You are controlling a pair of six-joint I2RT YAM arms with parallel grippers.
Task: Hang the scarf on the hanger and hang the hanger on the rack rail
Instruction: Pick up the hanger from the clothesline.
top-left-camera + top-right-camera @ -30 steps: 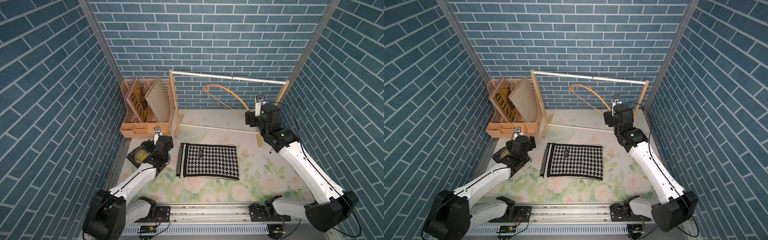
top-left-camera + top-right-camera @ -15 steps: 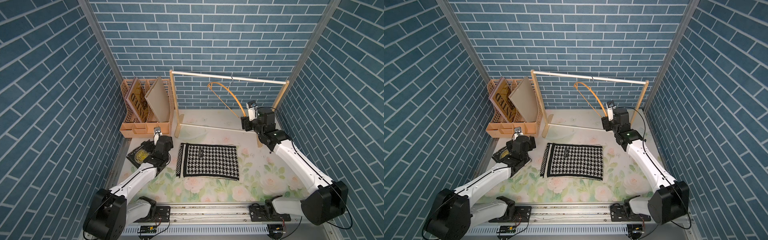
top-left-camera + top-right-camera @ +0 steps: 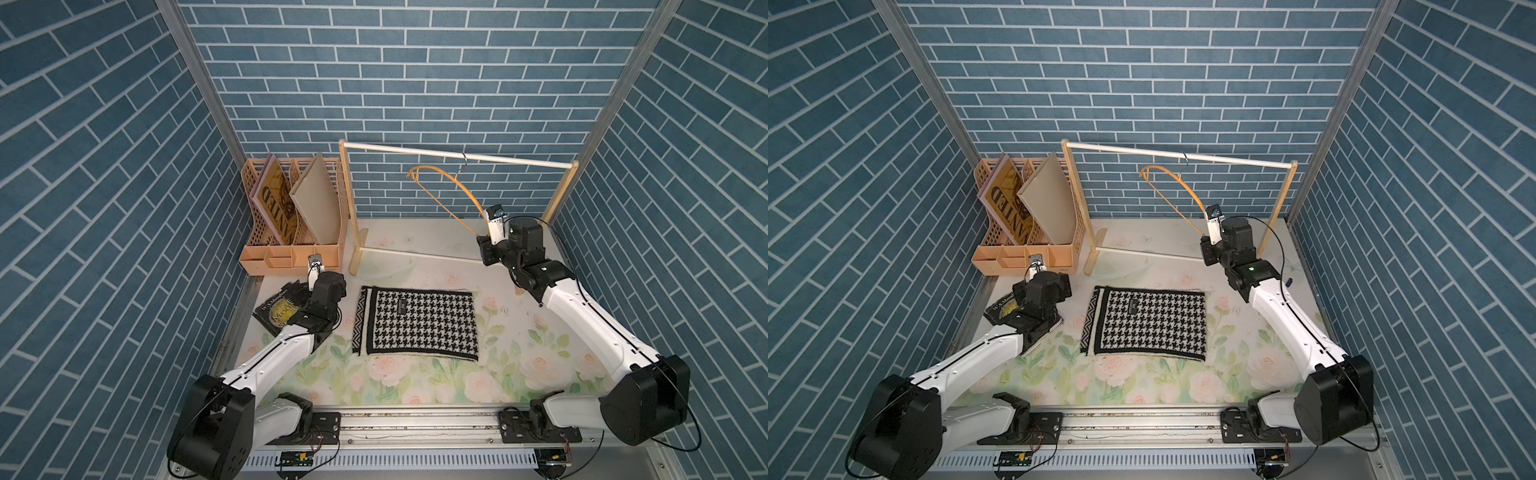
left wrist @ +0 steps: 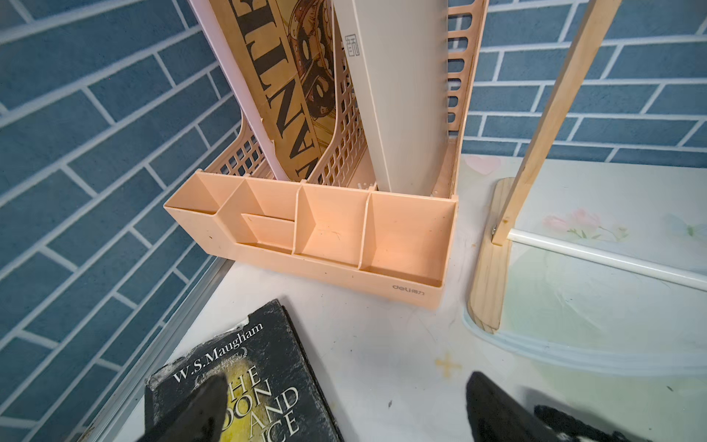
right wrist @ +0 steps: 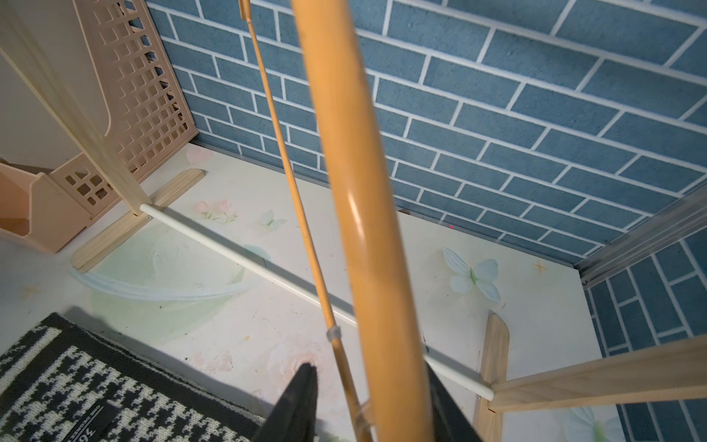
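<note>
The right gripper [image 5: 369,382] straddles the hanger [image 5: 344,153] end; whether it clamps cannot be told. The left gripper [image 4: 344,402] stands fully open, with the scarf [image 3: 415,324] flat beside it.

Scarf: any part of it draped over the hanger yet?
No: in a top view the scarf lies flat on the table, clear of the hanger hooked on the rail.

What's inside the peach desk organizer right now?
The organizer holds a lettered tan book and a plain beige folder in its rear slots. Its front compartments look empty. The slot floors beneath both are covered.
</note>
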